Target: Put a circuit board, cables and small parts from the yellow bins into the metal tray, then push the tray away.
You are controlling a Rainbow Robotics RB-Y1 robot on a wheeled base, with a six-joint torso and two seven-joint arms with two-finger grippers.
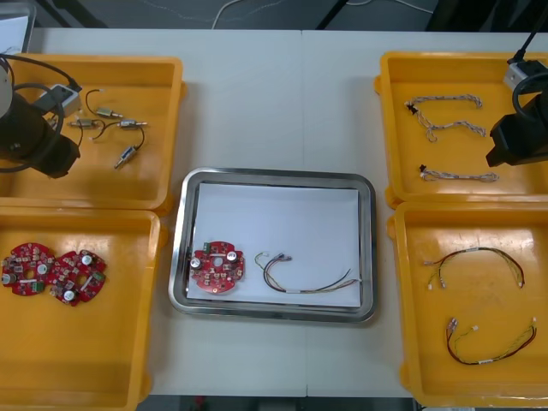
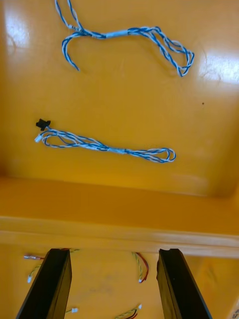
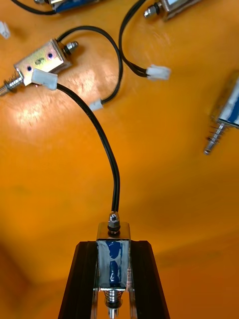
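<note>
My left gripper [image 3: 113, 245] is shut on a small metal part [image 3: 113, 264] with a blue band, held just above the floor of the far-left yellow bin [image 1: 163, 94]. A black lead [image 3: 102, 144] runs from the part to a white plug. More small metal parts [image 3: 42, 62] lie beyond the fingers. The left arm [image 1: 30, 137] hangs over that bin's left side. My right gripper [image 2: 113, 251] is open over the far-right bin, and a blue and white cable [image 2: 104, 146] lies just beyond its fingers. The metal tray [image 1: 272, 178] holds a red circuit board [image 1: 217, 266] and a red and yellow cable [image 1: 300, 278].
Two circuit boards [image 1: 51, 272] lie in the near-left bin [image 1: 86, 360]. The far-right bin [image 1: 394, 128] holds three blue and white cables [image 1: 445, 101], and the right arm [image 1: 518, 137] hangs over its right side. Two cables [image 1: 475, 254] lie in the near-right bin [image 1: 411, 342].
</note>
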